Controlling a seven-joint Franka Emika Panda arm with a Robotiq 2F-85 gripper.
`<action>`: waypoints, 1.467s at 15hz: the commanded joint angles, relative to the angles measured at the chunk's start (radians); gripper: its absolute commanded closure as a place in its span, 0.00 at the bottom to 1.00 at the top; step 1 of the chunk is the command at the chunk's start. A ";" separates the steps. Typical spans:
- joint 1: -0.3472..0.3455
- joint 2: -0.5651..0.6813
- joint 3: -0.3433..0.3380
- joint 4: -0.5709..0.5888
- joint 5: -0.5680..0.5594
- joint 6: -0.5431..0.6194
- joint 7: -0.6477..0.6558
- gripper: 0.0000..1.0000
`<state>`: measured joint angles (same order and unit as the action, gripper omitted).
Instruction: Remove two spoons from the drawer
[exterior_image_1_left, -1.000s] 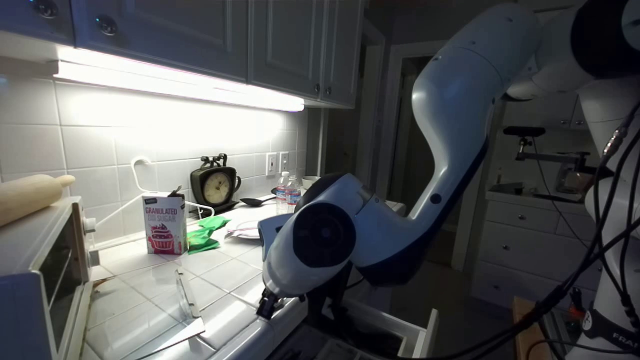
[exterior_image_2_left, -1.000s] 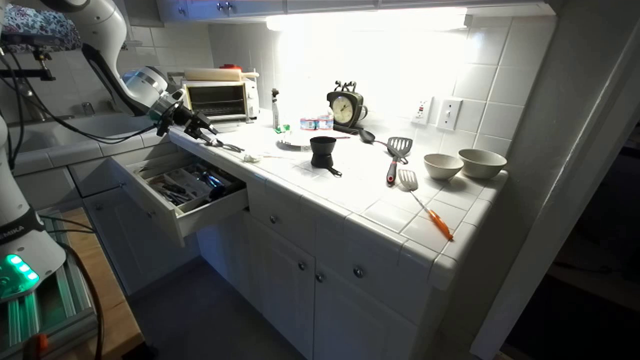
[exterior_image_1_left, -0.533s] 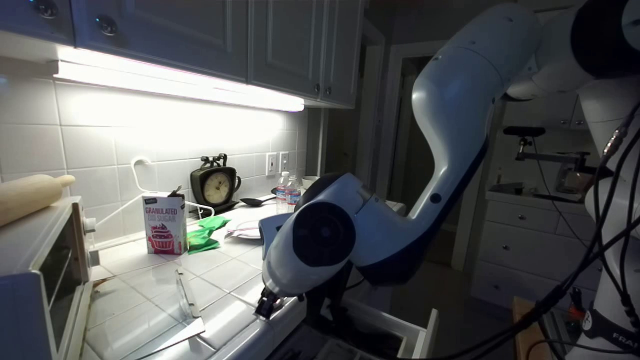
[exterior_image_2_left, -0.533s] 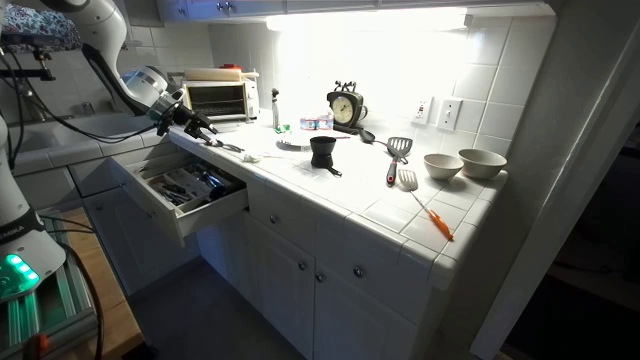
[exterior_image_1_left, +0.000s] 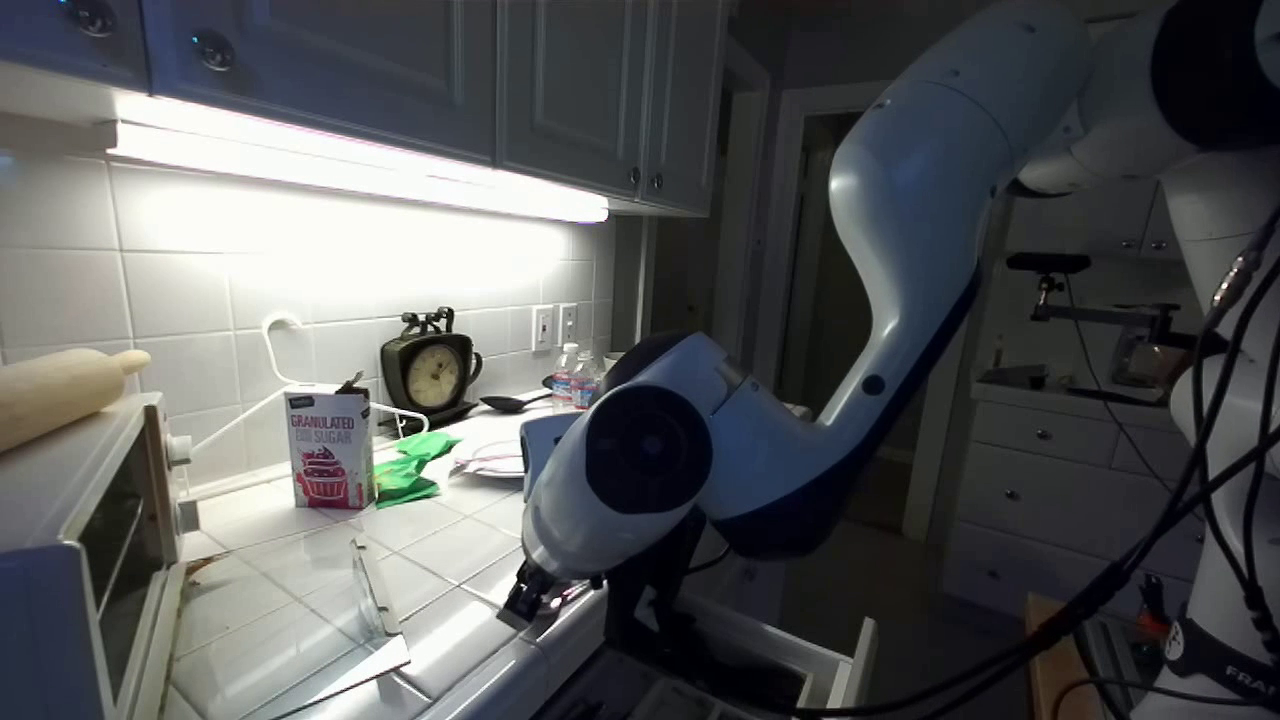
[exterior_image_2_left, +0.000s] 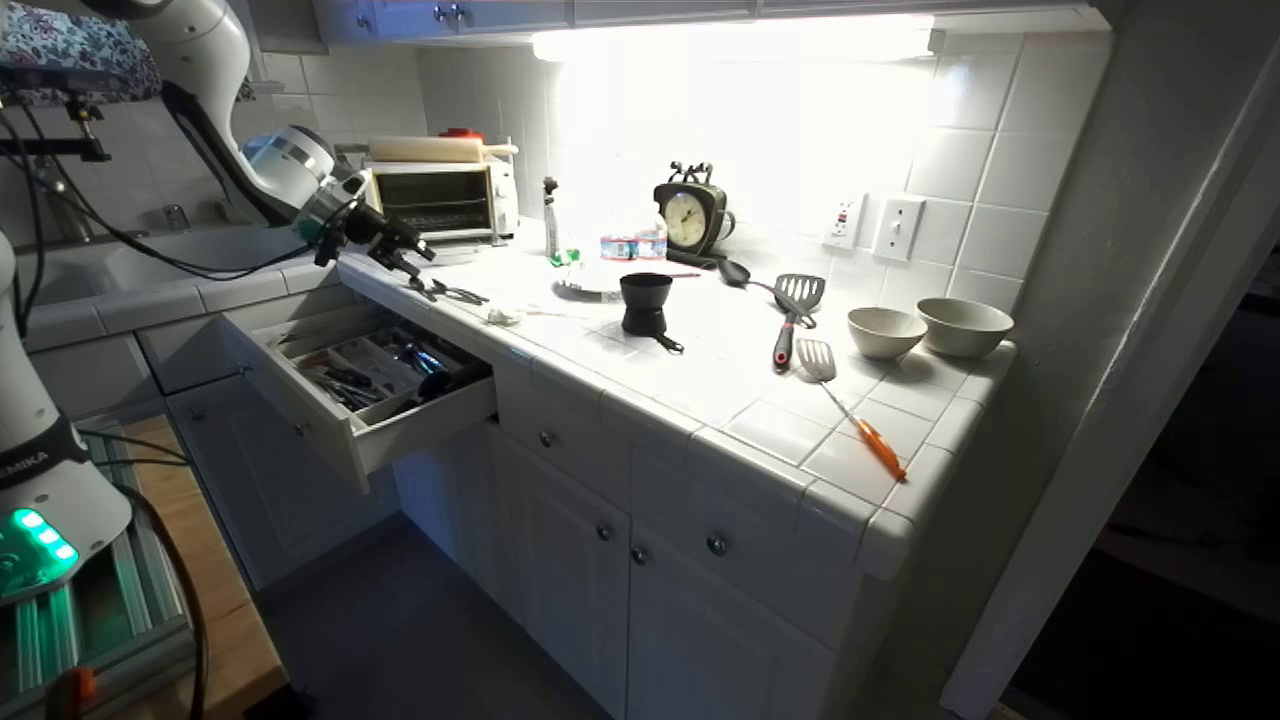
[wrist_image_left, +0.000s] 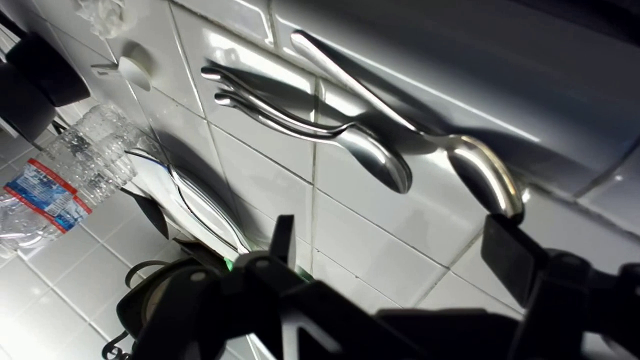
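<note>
1. Wrist view: we see the pincer spread wide, gripping nothing, as if to free a single spoon; two nested spoons lie beside it on the counter.
2. In an exterior view, the drawer stands open below, presumably for reaching utensils.
3. In an exterior view, the arm leans over the counter's edge, probably keeping carries short.

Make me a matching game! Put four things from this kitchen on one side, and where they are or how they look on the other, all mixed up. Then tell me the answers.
Things:
1. rolling pin
2. drawer
3. spoons
4. claw

Match with:
A. black, jaws apart
B. on top of the little oven
C. shiny and silver
D. pulled out, cutlery inside

Right pairs: 1-B, 2-D, 3-C, 4-A.
</note>
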<state>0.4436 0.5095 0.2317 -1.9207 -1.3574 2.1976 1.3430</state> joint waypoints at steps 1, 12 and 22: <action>-0.013 -0.036 0.018 -0.023 -0.002 0.006 0.034 0.00; -0.131 -0.171 0.068 -0.150 0.255 0.329 -0.116 0.00; -0.118 -0.301 0.047 -0.300 0.664 0.344 -0.362 0.00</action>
<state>0.3080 0.2944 0.2839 -2.1552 -0.8125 2.5805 1.0317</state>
